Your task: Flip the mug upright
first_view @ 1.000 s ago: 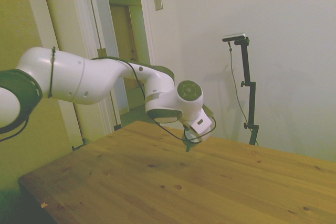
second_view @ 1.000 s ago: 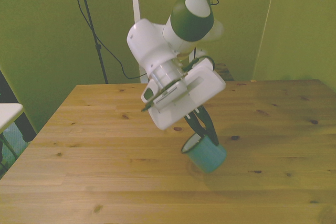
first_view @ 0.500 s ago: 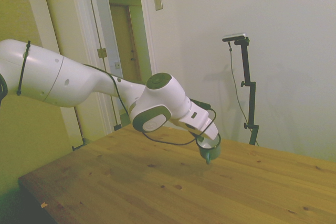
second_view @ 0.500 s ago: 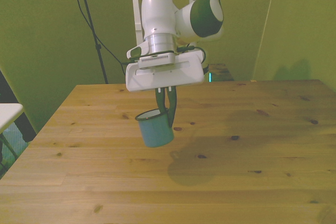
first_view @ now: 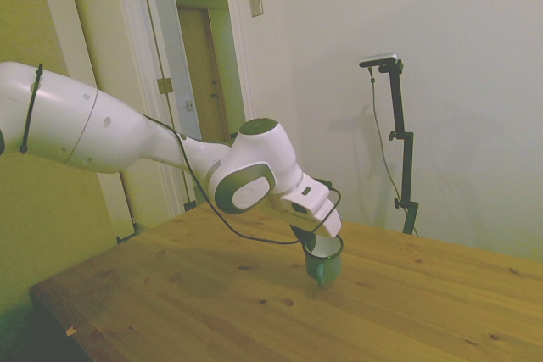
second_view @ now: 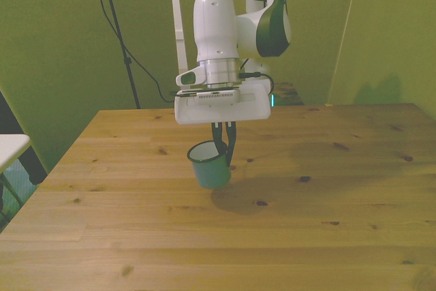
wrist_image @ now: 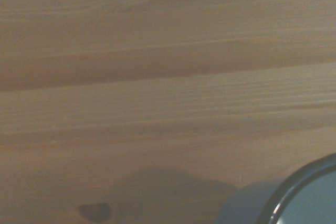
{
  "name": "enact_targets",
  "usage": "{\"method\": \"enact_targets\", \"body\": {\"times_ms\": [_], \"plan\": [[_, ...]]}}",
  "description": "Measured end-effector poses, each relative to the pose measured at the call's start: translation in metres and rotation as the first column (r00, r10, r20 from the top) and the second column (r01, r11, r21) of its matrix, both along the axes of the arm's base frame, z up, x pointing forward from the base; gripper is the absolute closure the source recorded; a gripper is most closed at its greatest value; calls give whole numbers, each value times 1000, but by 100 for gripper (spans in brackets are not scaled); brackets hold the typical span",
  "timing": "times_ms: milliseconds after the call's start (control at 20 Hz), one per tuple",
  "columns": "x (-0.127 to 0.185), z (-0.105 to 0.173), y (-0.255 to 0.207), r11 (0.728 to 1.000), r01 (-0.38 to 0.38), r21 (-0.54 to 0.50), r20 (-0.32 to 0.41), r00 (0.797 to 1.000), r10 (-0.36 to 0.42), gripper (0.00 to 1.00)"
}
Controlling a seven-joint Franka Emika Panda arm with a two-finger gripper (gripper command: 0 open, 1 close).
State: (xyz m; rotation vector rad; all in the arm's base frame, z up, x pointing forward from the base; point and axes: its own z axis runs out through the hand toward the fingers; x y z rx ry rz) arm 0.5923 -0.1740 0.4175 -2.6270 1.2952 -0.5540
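Observation:
The small teal mug (second_view: 210,167) hangs mouth-up, nearly upright, just above or at the wooden table (second_view: 102,236) near its middle. My gripper (second_view: 223,151) is shut on the mug's rim, one finger inside and one outside, on the mug's right side in the front view. In the side view the mug (first_view: 323,260) sits low under the gripper (first_view: 309,242), its white inside showing. The wrist view catches only a slice of the mug's dark rim (wrist_image: 296,184) over the wood planks. Whether the mug's base touches the table is not clear.
The arm's shadow (second_view: 272,192) falls on the table to the front view's right of the mug. Dark knots dot the planks. A white surface (second_view: 10,148) stands off the table at the front view's left edge.
The gripper has turned the mug from tilted to mouth-up, carried it toward the front view's left, then lowered it toward the table.

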Motion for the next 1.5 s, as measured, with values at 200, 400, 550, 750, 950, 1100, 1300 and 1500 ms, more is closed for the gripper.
{"method": "enact_targets", "body": {"times_ms": [200, 400, 550, 750, 950, 1100, 1300, 1500], "plan": [[3, -17, -6, 1000, 14, -27, -38, 999, -15, 100], [4, -27, -6, 1000, 20, -24, -52, 998, -22, 100], [5, -32, -7, 999, 24, -25, -58, 998, -25, 0], [5, -32, -8, 999, 28, -24, -58, 998, -29, 0], [5, -31, -8, 999, 28, -24, -57, 998, -29, 0], [5, -29, -8, 999, 28, -24, -53, 998, -30, 0], [4, -13, -9, 999, 31, -26, -27, 999, -32, 0], [-12, 30, -2, 999, 25, -21, 38, 999, -25, 0]]}}
